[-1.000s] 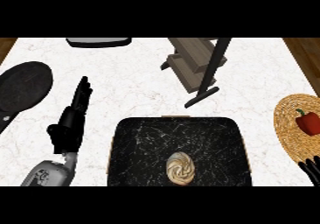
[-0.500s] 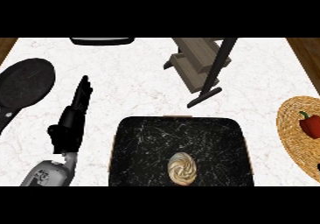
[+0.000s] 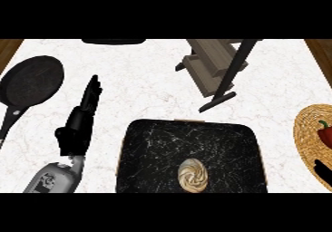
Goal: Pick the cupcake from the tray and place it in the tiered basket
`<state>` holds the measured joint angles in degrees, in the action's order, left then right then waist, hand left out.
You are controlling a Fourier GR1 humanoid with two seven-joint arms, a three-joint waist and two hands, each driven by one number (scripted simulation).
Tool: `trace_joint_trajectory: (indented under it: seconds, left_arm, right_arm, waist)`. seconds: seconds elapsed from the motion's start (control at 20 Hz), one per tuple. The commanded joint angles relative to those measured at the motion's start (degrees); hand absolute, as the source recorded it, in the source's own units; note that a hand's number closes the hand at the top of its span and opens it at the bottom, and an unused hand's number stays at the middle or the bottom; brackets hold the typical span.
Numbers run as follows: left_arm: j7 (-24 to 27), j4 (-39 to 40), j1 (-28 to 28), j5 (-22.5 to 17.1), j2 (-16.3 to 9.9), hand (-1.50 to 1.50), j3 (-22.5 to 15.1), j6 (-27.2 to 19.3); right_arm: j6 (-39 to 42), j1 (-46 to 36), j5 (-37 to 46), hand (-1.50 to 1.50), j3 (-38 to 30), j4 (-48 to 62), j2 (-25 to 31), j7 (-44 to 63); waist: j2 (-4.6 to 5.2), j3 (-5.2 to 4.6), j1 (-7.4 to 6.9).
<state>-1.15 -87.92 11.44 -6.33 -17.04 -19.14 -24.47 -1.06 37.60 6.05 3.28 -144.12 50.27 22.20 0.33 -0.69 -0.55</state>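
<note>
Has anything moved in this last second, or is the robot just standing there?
Very little. At the lower right edge the right hand went almost out of sight half a second ago and now shows more again, dark fingers beside the woven plate. The left hand stays open beside the tray, and the cupcake lies untouched on it.

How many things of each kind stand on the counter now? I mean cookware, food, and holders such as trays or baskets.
Cookware: 2, the frying pan and what looks like a dark pan at the far edge
Food: 2, the cupcake and the red pepper
Holders: 3, the tray, the tiered basket and the woven mat
Total: 7
</note>
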Motion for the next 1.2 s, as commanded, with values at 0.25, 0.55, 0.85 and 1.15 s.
trace_joint_trajectory:
  seconds: [0.25, 0.55, 0.85, 1.15]
  left_arm:
    - [-0.3, 0.6, 1.5, 0.5, 1.3, 0.00, -0.6, 0.4]
    - [0.0, 2.2, 1.4, 1.7, 3.4, 0.00, -1.8, -0.6]
    - [1.5, 2.1, 1.0, 0.2, 1.7, 0.00, 1.1, 1.3]
    - [-0.9, 2.3, 1.4, 2.4, 3.4, 0.00, -0.6, -0.4]
  right_arm:
    - [0.9, -10.3, 6.0, -1.50, 9.7, -12.1, 8.2, 24.3]
    - [1.2, -21.5, 4.5, -1.50, 16.9, -11.9, 10.5, 37.5]
    - [1.1, -33.5, 8.9, -1.50, 27.2, -7.4, 8.3, 47.2]
    - [3.2, -43.4, 9.0, -1.50, 34.7, -4.6, 7.1, 53.4]
  waist:
    - [-0.01, 0.07, -1.26]
    - [-0.19, 0.06, -1.18]
    - [-0.37, 0.29, -0.86]
    - [-0.61, 0.30, -0.31]
